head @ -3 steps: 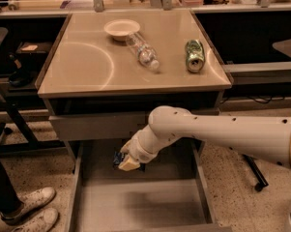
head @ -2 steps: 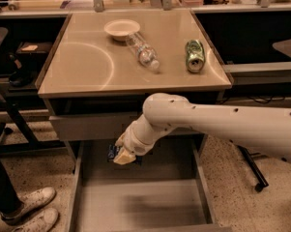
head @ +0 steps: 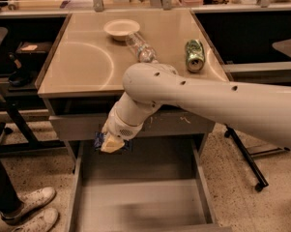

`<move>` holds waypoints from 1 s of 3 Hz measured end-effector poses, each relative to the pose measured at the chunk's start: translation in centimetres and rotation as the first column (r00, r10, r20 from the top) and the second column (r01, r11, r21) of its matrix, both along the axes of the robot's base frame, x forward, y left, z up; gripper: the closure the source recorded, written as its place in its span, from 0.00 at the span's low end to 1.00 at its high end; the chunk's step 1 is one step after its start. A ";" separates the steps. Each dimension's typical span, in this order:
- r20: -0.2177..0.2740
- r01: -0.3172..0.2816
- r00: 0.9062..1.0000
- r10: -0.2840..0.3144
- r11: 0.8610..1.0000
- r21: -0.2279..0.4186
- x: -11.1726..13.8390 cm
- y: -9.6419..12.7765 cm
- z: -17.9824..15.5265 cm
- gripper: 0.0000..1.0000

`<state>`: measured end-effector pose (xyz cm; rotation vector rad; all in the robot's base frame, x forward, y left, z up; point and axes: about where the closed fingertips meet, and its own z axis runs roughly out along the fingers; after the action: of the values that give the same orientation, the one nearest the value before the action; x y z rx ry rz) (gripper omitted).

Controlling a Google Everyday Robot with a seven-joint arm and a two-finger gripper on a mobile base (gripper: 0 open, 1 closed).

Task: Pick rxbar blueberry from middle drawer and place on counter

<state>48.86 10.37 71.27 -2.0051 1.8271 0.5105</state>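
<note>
My gripper [head: 111, 143] hangs from the white arm in front of the cabinet, above the back left of the open middle drawer [head: 140, 202]. It is shut on the rxbar blueberry [head: 99, 140], whose dark blue wrapper sticks out on both sides of the pale fingers. The bar is lifted clear of the drawer's grey floor, level with the grey drawer front above. The beige counter [head: 87, 62] lies above and behind the gripper.
On the counter stand a white bowl [head: 121, 29], a clear plastic bottle [head: 141, 48] lying on its side and a crushed green can [head: 195, 55]. A person's white shoes [head: 31, 209] are at the lower left. A chair base [head: 244, 153] stands at the right.
The arm has risen and swung left with the bar in the gripper. The bar has gone from low over the drawer to near the drawer front's height.
</note>
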 end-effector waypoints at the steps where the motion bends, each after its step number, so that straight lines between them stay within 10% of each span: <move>1: 0.005 -0.005 1.000 0.005 1.000 0.002 0.1 0.1 0.9 1.00; 3: 0.112 -0.057 0.992 0.055 0.998 0.009 1.6 1.5 9.4 1.00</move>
<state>50.46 11.85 80.70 -2.0393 1.7023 0.4153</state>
